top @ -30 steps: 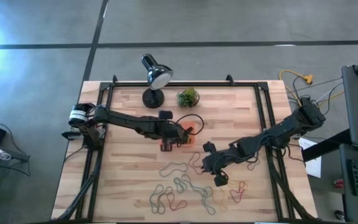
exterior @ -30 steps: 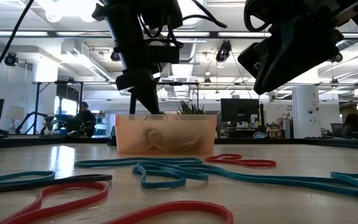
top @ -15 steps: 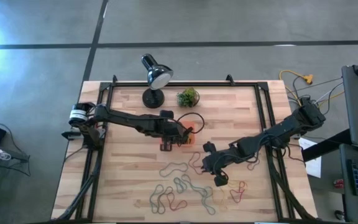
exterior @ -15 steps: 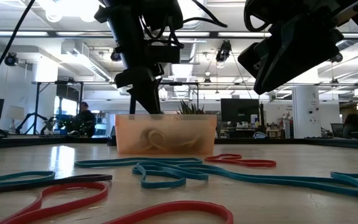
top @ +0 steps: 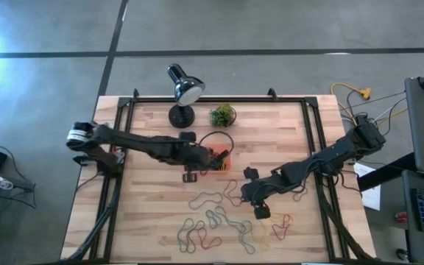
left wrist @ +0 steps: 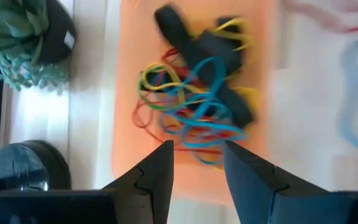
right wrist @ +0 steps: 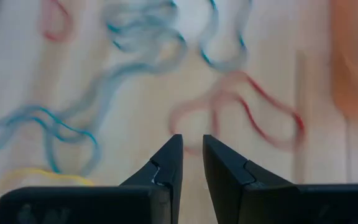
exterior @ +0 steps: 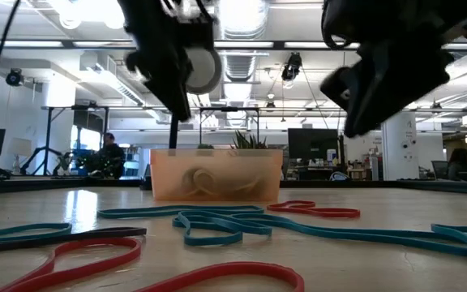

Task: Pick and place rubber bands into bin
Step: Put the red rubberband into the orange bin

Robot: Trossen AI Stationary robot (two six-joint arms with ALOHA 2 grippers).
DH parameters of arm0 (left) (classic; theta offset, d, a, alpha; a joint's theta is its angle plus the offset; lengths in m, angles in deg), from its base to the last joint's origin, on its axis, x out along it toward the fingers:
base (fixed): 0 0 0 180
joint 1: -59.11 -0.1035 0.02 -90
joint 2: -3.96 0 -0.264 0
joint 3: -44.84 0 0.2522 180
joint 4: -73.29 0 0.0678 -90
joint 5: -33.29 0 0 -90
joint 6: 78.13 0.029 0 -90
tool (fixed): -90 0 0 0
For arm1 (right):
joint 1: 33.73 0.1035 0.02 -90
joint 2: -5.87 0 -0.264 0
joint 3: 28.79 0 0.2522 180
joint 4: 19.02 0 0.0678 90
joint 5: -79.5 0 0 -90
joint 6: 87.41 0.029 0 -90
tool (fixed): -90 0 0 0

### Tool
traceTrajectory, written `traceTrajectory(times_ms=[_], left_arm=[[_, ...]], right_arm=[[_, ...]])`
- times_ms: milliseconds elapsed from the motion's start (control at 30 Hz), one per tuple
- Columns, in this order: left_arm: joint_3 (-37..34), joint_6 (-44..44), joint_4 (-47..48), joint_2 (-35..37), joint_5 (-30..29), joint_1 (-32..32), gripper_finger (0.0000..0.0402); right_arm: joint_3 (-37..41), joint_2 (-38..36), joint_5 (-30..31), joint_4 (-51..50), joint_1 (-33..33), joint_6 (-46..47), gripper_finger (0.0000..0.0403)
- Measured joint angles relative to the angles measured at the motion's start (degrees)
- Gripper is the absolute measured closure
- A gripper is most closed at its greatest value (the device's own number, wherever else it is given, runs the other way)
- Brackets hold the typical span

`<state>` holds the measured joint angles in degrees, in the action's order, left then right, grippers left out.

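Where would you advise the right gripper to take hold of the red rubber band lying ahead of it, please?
Probably one strand of the red rubber band, at its end towards the bin, clear of the blue bands. It lies flat on the table, so the right gripper should come straight down, fingers astride that strand.

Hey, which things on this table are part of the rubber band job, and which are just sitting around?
Part of the job:
- loose rubber bands on the wood
- orange bin, already holding a tangle of bands
- left gripper, open over the bin
- right gripper, above the loose bands

Just sitting around:
- black desk lamp
- small potted plant
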<state>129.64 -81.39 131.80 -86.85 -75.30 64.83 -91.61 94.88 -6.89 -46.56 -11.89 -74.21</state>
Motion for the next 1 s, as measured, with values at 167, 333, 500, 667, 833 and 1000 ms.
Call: traceTrajectory(times_ms=[167, 333, 500, 667, 833, 1000], left_arm=[[-4.35, -5.25, -2.15, 9.63, -1.41, 8.40, 0.0279], [-12.79, -6.94, -12.59, 17.80, -4.65, 17.47, 0.0279], [-23.03, -6.94, -27.80, 22.97, -5.81, 23.04, 0.0279], [-31.63, -6.96, -38.15, 25.15, -5.77, 25.18, 0.0279], [-37.19, -6.93, -43.65, 25.31, -5.81, 25.16, 0.0278], [-38.49, -6.89, -44.15, 25.40, -5.79, 25.16, 0.0278]], right_arm=[[0.02, 0.00, 5.11, -8.64, 0.20, 7.85, 0.0346], [0.04, -0.02, 5.43, -13.60, 1.75, 12.49, 0.0346], [0.04, -0.02, 2.12, -14.87, 4.19, 15.62, 0.0346], [0.04, -0.19, -7.15, -15.82, 6.24, 21.09, 0.0346], [0.04, -1.48, -14.72, -16.08, 7.49, 29.63, 0.0346], [0.04, -2.81, -17.62, -16.02, 10.03, 37.90, 0.0346]])
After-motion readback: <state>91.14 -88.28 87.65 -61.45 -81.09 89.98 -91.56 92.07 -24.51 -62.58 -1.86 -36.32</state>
